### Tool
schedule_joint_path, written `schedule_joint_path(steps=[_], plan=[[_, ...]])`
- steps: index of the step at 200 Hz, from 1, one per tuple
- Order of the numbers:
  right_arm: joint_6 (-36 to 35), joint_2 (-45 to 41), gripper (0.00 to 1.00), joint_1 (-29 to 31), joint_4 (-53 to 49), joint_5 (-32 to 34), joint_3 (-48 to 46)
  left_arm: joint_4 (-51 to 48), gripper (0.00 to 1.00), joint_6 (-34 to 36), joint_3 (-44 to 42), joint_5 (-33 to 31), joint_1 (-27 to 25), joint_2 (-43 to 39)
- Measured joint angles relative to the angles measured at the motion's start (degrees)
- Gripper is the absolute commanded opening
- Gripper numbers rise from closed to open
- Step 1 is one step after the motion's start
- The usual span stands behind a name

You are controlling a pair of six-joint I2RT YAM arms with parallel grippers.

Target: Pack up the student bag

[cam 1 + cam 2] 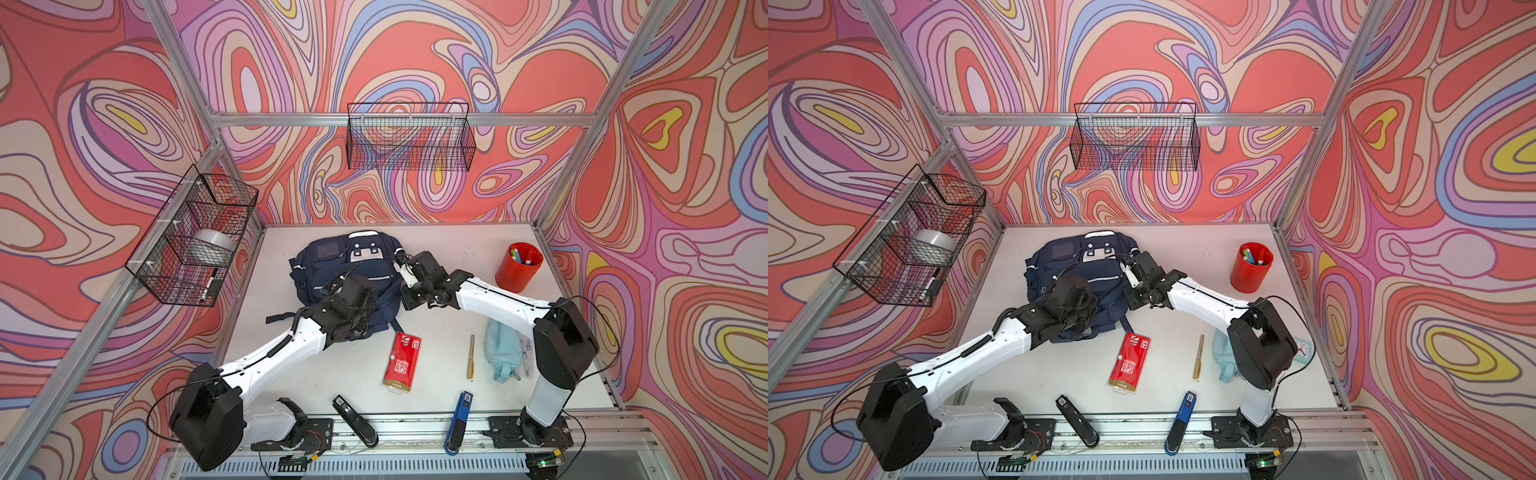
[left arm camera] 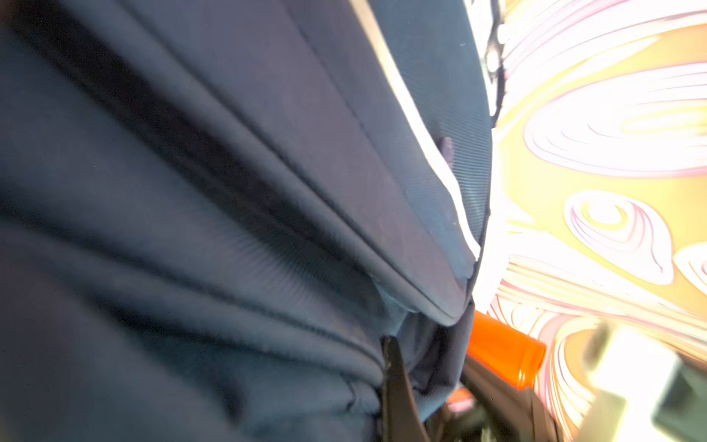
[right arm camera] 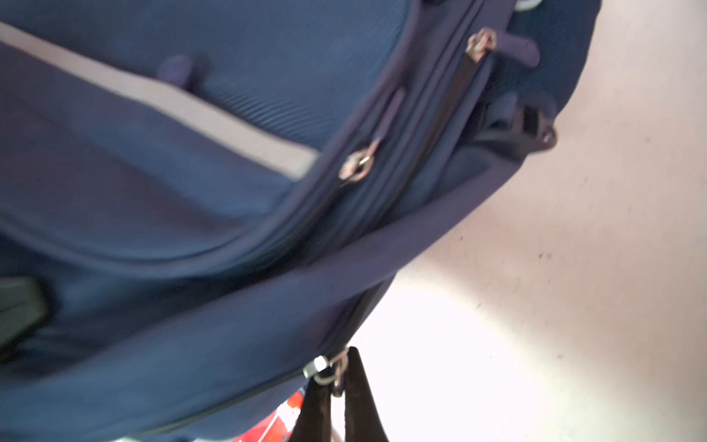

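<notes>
Nearest, along the front rail between the two arm bases, a black stapler [image 1: 355,422] and a blue stapler [image 1: 459,419] lie well apart at the edge of the white table [image 1: 449,266]. Just beyond them a red packet [image 1: 402,362] lies flat mid-table. A gold pen [image 1: 471,356] is to its right and a light blue pouch [image 1: 500,353] further right, partly under the right arm's elbow. Farther in, the student bag [image 1: 324,257] lies on its back at the middle-left of the table in both top views, front pockets up and white patch toward the back wall. The left jaws are down on the bag's near half, hidden under the wrist in the top views. The left wrist view shows a dark finger [image 2: 396,386] pressed into the navy cloth with a fold caught between the pair, so they are clenched on the bag's fabric. The right jaws sit at the bag's right edge, and the right wrist view shows their fingers [image 3: 357,398] pinched together on a small metal zipper pull [image 3: 325,369] at the bag's side seam. Beyond the right wrist a red cup [image 1: 518,267] of markers stands toward the table's far right. On the left wall a side wire basket [image 1: 158,266] holds a grey-white bowl [image 1: 212,247], and a back wire basket [image 1: 409,137] hangs on the rear wall.
</notes>
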Motion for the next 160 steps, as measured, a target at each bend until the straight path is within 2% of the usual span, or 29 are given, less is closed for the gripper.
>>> schedule_joint_path(steps=[29,90,120,144,148,154,160], plan=[[-2.82,5.46,0.0,-3.67,0.61,-3.39,3.08,-1.16,0.0,3.54,-1.6,4.02,2.73,-1.68],[-5.05,20.37,0.0,-7.41,0.02,-5.01,13.88,-7.8,0.0,8.48,-1.66,3.8,4.46,-8.24],[-5.35,22.27,0.0,-7.39,-0.04,-5.73,15.89,-7.65,0.0,8.74,-2.32,3.82,4.83,-7.3],[-5.25,21.46,0.0,-7.61,2.19,-5.22,13.66,-7.19,0.0,9.2,-2.86,4.26,4.81,-5.29],[-5.25,21.29,0.0,-7.67,2.51,-5.11,13.2,-7.15,0.08,9.42,-2.84,4.31,4.81,-4.9],[-5.27,21.16,0.0,-7.78,2.95,-5.05,12.63,-7.15,0.26,9.81,-2.78,4.37,4.76,-4.24],[-5.44,21.16,0.15,-7.87,3.04,-5.05,12.48,-7.3,0.45,10.54,-2.51,4.39,4.76,-3.54]])
